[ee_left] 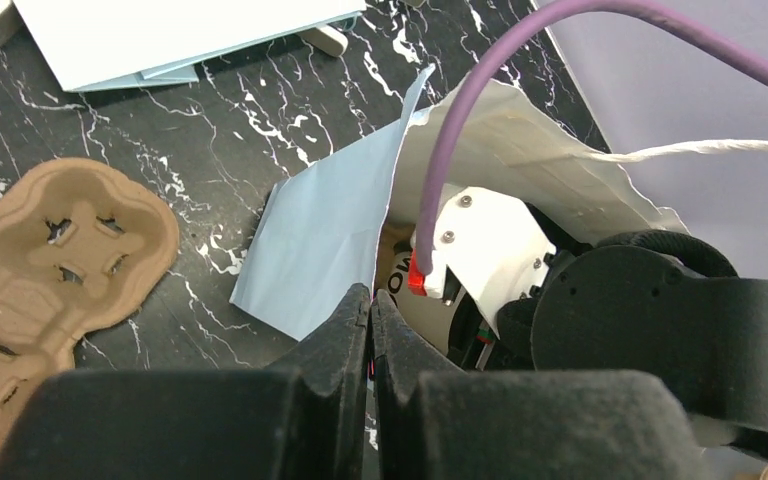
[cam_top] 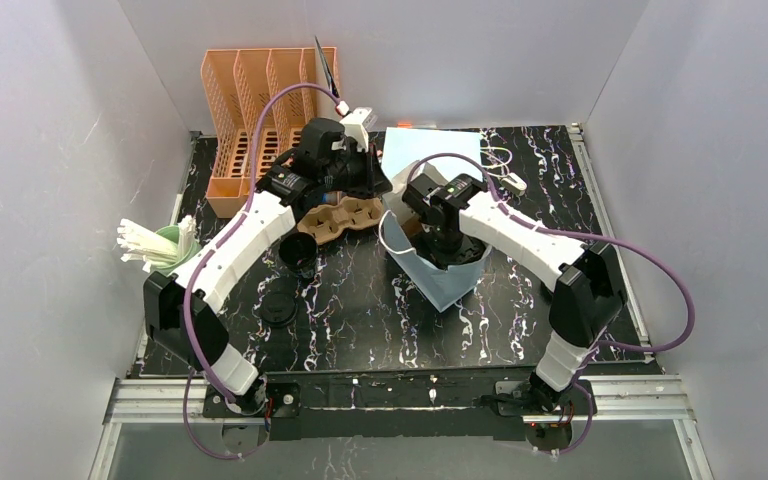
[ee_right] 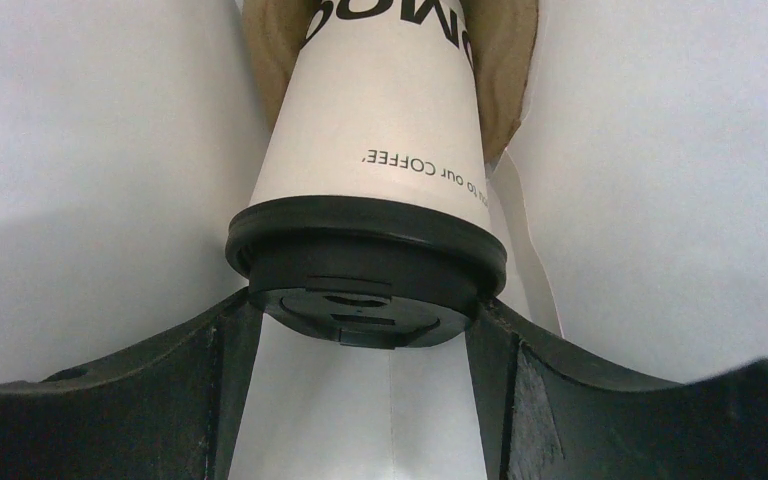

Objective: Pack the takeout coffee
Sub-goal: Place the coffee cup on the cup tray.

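Grey walls box in a black, white-veined marble-look tabletop (cam_top: pixel 380 320), and on it, right of centre, stands a light-blue paper bag (cam_top: pixel 452 285) with its mouth open. Down inside that bag is the white paper takeout cup (ee_right: pixel 375 130) with black lettering and a round black plastic lid (ee_right: pixel 365 265). Its far end sits in what looks like a brown moulded-pulp carrier (ee_right: pixel 508 60). The right gripper (ee_right: pixel 360 305) is inside the bag too, jaws spread wide to either side of the lid rim; whether the pads actually press the rim I cannot tell. The left gripper (ee_left: pixel 370 305) is clenched on the bag's thin paper edge, apparently to hold the mouth apart. A second brown pulp tray (cam_top: pixel 345 218) lies on the table just left of the bag, with a dark lidless cup (cam_top: pixel 298 255) and a loose black lid (cam_top: pixel 278 308) nearer the left arm's base.

Judging by its make, the cup is light and easily crushed: the paper wall gives under a squeeze, and the smooth lid could pop off if the cup were lifted by it alone. The stiffest hold is probably across the wall just under the lid rim, cup kept upright in case it is filled
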